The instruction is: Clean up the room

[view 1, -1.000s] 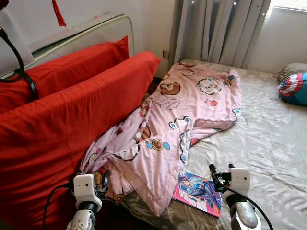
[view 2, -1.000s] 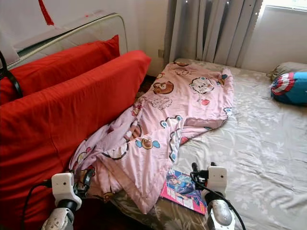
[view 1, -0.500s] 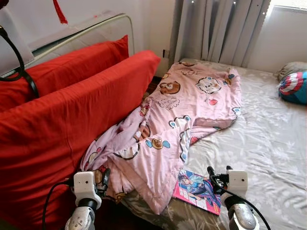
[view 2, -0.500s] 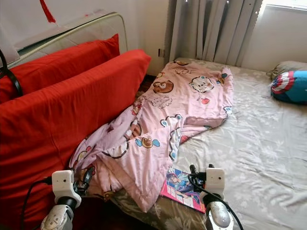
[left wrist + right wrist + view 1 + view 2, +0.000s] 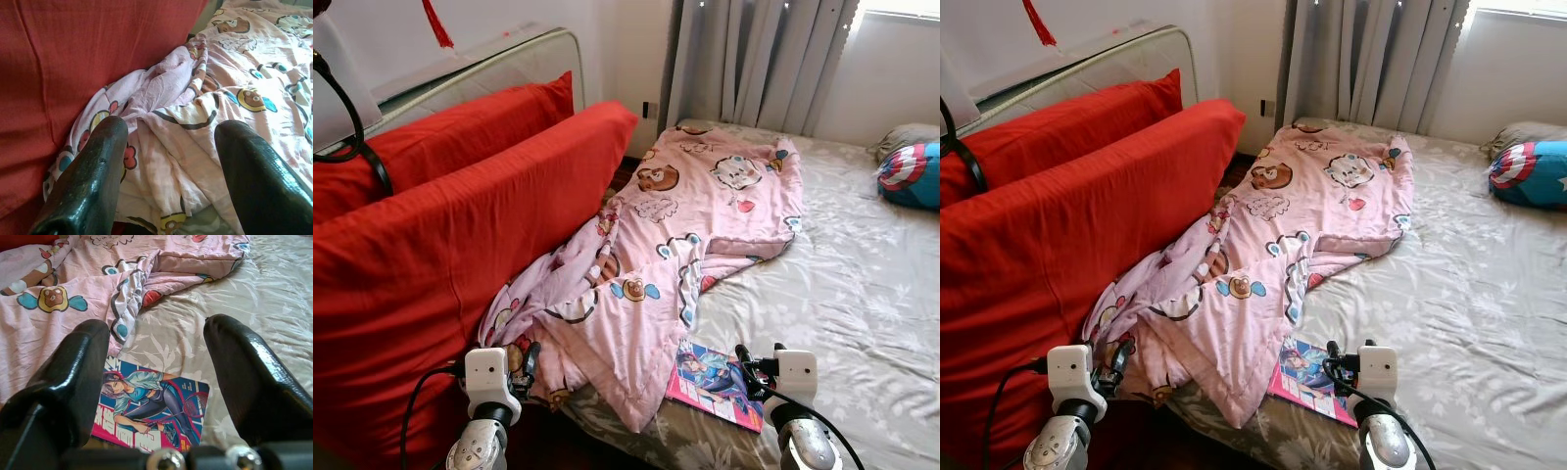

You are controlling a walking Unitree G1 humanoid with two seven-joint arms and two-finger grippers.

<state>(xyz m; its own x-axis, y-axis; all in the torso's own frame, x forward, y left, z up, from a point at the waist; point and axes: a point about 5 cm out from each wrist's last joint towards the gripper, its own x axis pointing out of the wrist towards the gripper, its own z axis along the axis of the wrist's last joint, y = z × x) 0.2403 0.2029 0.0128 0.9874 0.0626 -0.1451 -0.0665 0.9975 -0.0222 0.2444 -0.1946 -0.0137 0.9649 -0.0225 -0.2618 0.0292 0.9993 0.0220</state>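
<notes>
Hovering spread right hand [image 5: 156,382] over comic book [image 5: 151,413], seemingly beside pink quilt [image 5: 695,225].

My silver arms, white boxy wrists, trailing black cables, my left pincer [image 5: 168,166] and right pincer [image 5: 156,382] glossy black, silver screws

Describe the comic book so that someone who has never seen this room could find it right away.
Start at the bed with the grey leaf-print sheet. At its near edge, the comic book lies flat beside the lower corner of the pink cartoon blanket, just ahead of the right gripper. Its glossy cover shows a drawn figure holding a racket, unlike the fabric around it.
</notes>
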